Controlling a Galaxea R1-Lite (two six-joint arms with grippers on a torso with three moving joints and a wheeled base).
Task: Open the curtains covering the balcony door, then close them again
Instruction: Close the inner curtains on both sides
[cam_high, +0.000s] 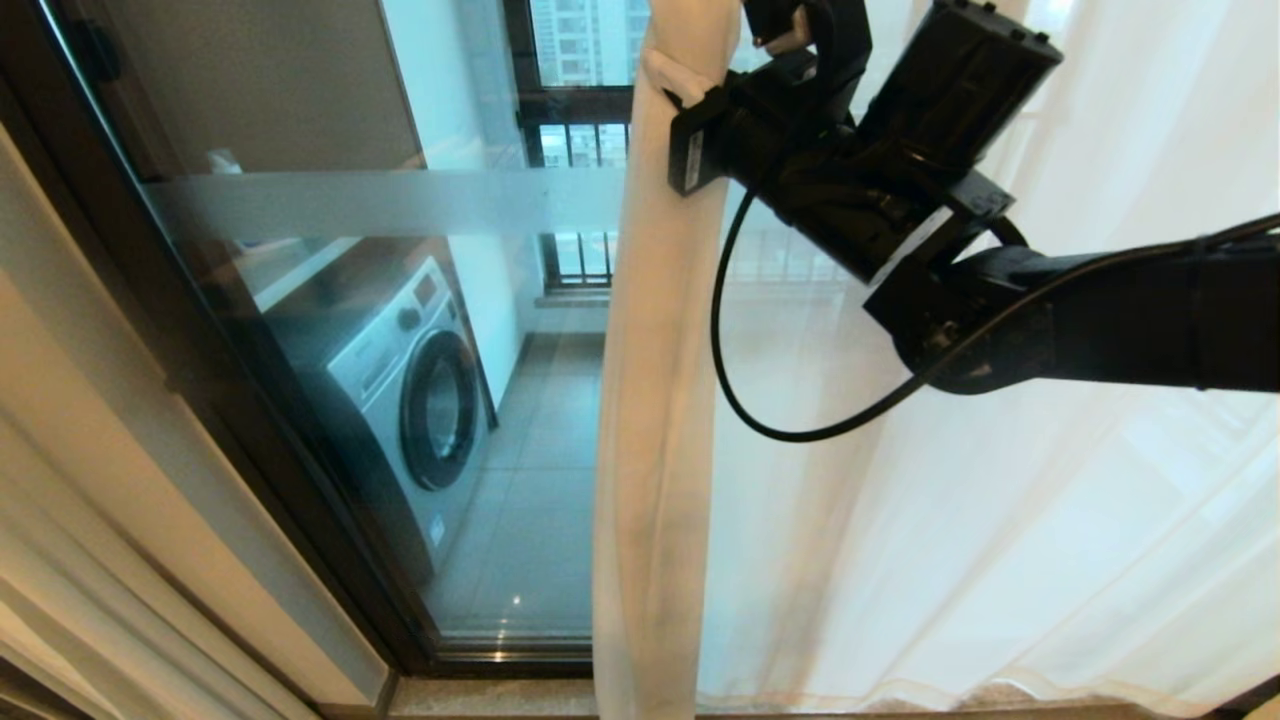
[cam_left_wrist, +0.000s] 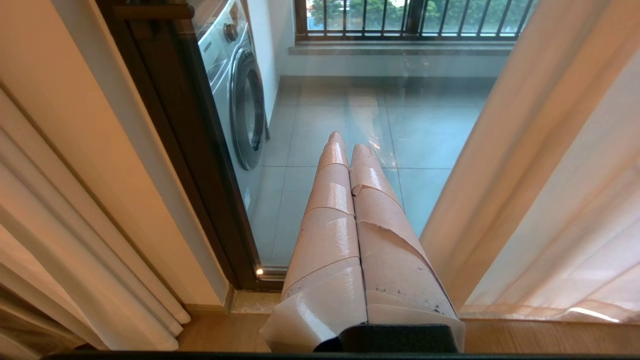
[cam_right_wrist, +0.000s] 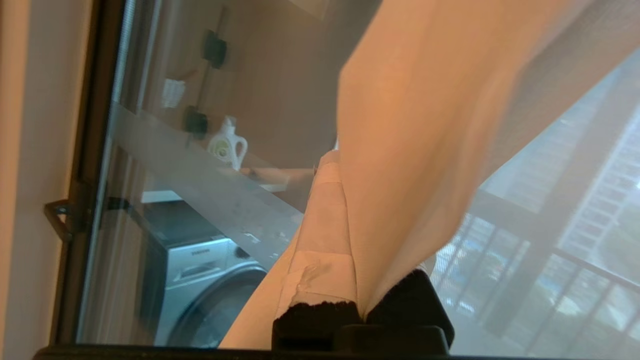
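Observation:
The curtains show as one sheer white panel (cam_high: 900, 480) covering the right part of the balcony door (cam_high: 400, 420). Its gathered leading edge (cam_high: 650, 400) hangs down the middle. The door's left glass, with a frosted band (cam_high: 400, 200), stands uncovered. My right gripper (cam_high: 668, 78) reaches in from the right, high up, and is shut on that leading edge. In the right wrist view the fabric (cam_right_wrist: 400, 125) runs between the taped fingers (cam_right_wrist: 320, 225) of the right gripper (cam_right_wrist: 345, 165) and hides the far one. My left gripper (cam_left_wrist: 349, 145) hangs low before the glass, shut and empty, left of the curtain (cam_left_wrist: 525, 175).
A thick beige drape (cam_high: 60, 450) hangs at the far left beside the dark door frame (cam_high: 200, 330). Beyond the glass stand a washing machine (cam_high: 420, 400), a tiled balcony floor (cam_high: 540, 500) and a barred railing (cam_high: 580, 145). A black cable (cam_high: 740, 400) loops under my right arm.

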